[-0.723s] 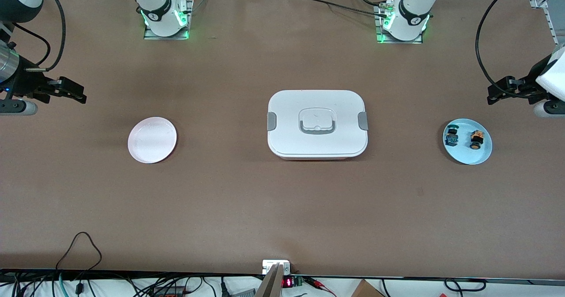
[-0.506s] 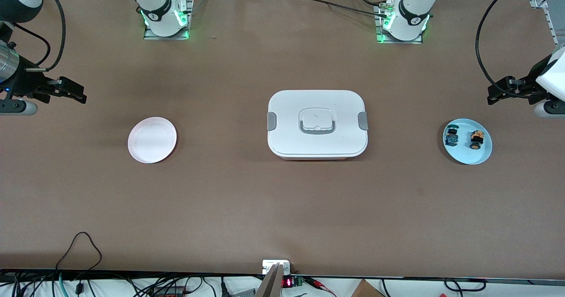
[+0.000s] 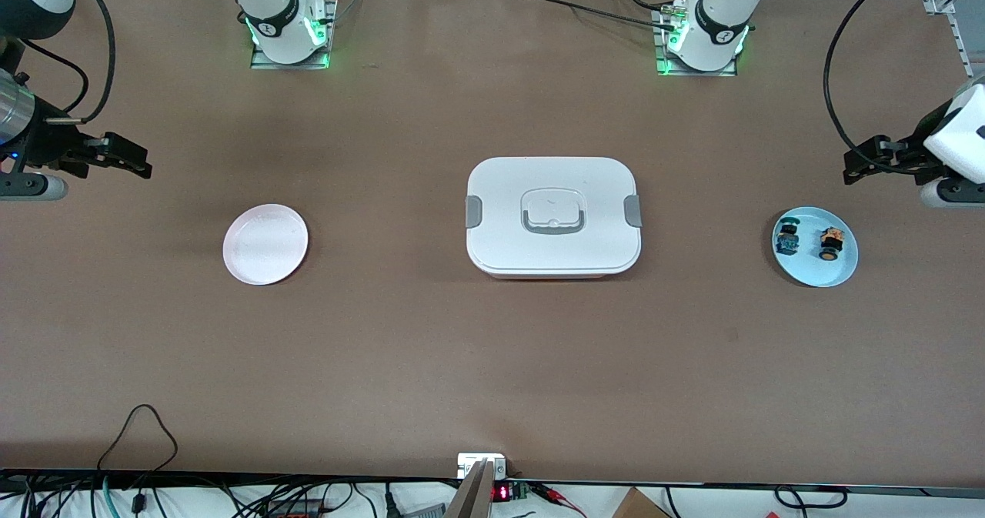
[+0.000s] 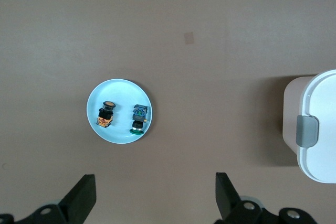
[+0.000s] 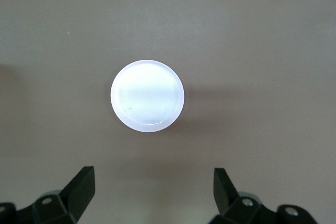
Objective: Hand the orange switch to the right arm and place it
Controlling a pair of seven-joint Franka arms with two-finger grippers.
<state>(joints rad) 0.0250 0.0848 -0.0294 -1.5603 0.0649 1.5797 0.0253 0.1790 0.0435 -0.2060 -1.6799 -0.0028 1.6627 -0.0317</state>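
Observation:
The orange switch [image 3: 829, 243] lies on its side on a light-blue plate [image 3: 809, 269] at the left arm's end of the table, beside a blue-teal switch [image 3: 786, 238]. My left gripper [image 3: 858, 165] hangs open and empty over bare table close to that plate. In the left wrist view the orange switch [image 4: 105, 115], the blue-teal switch [image 4: 139, 119] and the plate [image 4: 121, 90] show ahead of the left gripper [image 4: 155, 195]. My right gripper [image 3: 135, 162] is open and empty over bare table at the right arm's end; it also shows in the right wrist view [image 5: 152, 187].
A white lidded box [image 3: 552, 216] with grey latches sits at the table's middle, also in the left wrist view [image 4: 315, 124]. A white plate [image 3: 265, 243] with nothing on it lies toward the right arm's end, also in the right wrist view [image 5: 147, 95].
My left gripper has shifted slightly toward the table's middle and its wrist has turned a little. The right arm, plates and switches have not moved.

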